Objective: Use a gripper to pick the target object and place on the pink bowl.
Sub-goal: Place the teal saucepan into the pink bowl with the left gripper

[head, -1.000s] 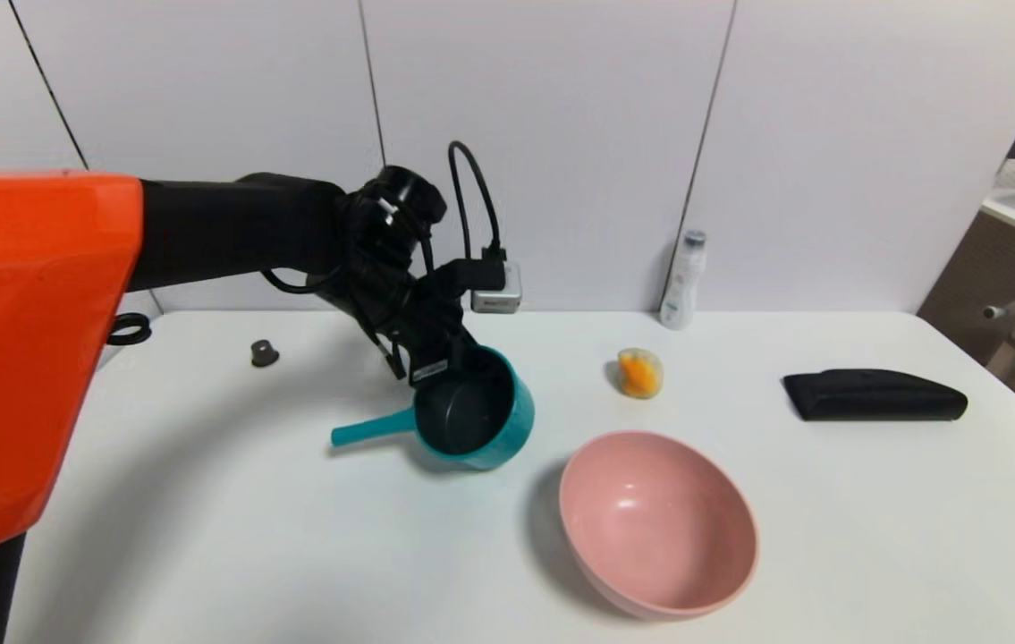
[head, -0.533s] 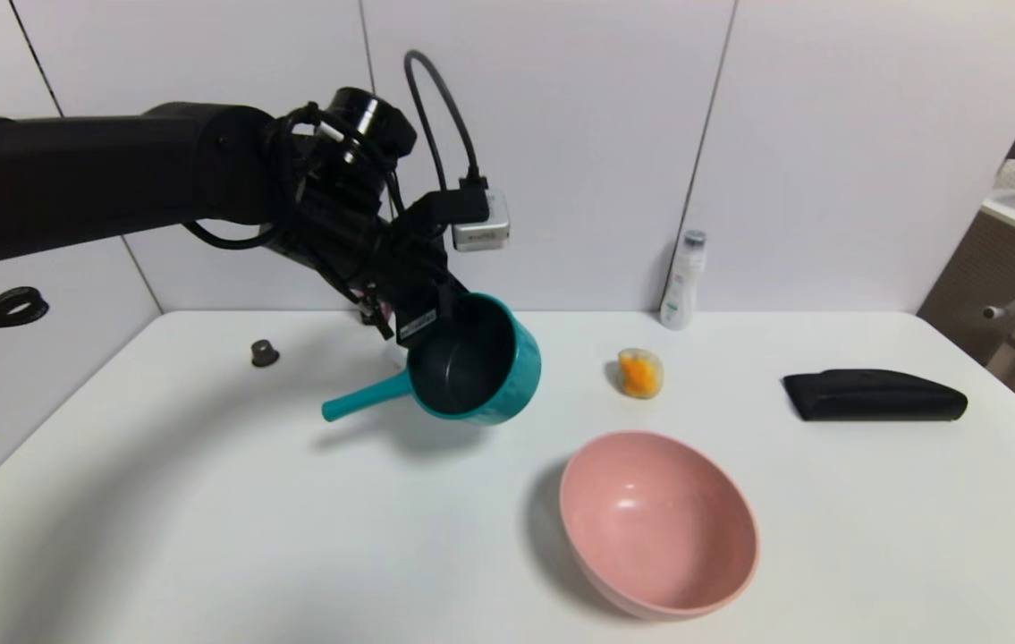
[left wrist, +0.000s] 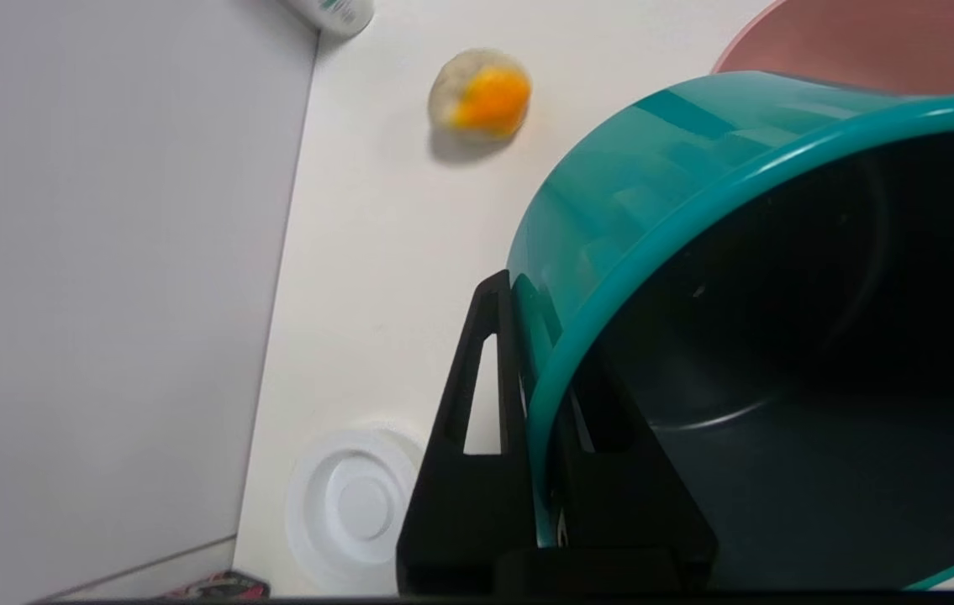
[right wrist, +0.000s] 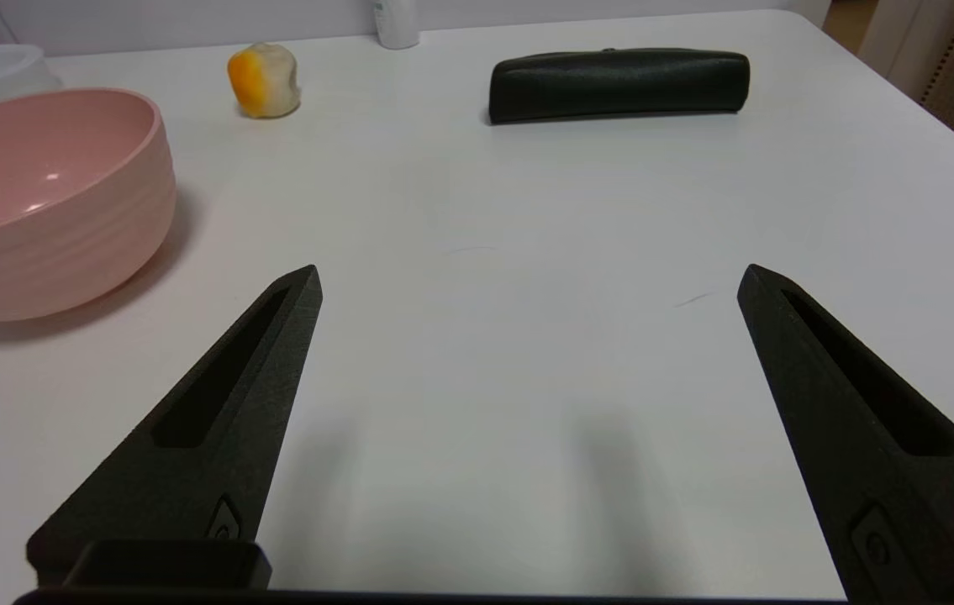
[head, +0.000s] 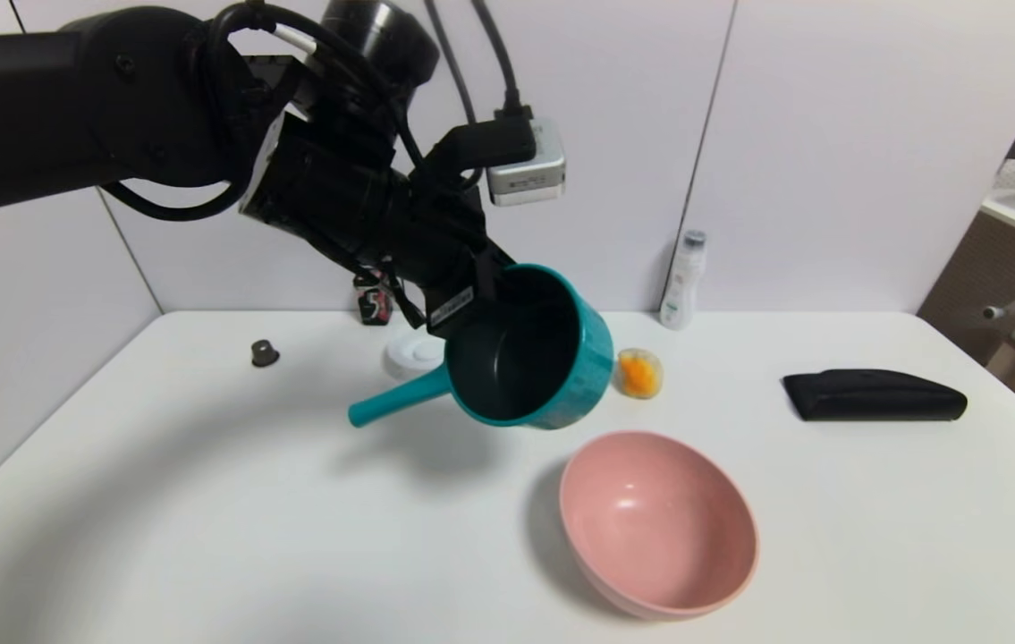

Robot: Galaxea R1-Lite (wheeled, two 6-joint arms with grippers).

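Observation:
A teal saucepan (head: pixel 552 358) with a dark inside hangs tilted in the air above the table, its handle (head: pixel 395 400) pointing left. My left gripper (head: pixel 476 291) is shut on its rim, one finger outside the wall and one inside (left wrist: pixel 527 336). The pink bowl (head: pixel 657 523) stands on the table to the right of and nearer than the saucepan, apart from it; its wall (right wrist: pixel 48 227) shows in the right wrist view and its rim (left wrist: pixel 863 42) in the left wrist view. My right gripper (right wrist: pixel 527 281) is open over bare table, right of the bowl.
An orange-yellow lump (head: pixel 639 373) lies behind the bowl, close to the saucepan. A white round dish (head: pixel 413 353) and a small dark knob (head: pixel 264 352) sit at the back left. A white bottle (head: pixel 682 282) stands by the wall. A black case (head: pixel 874 395) lies at right.
My left arm has lifted the saucepan off the table and carried it up and to the right, nearer the pink bowl. The white dish behind it has come into view.

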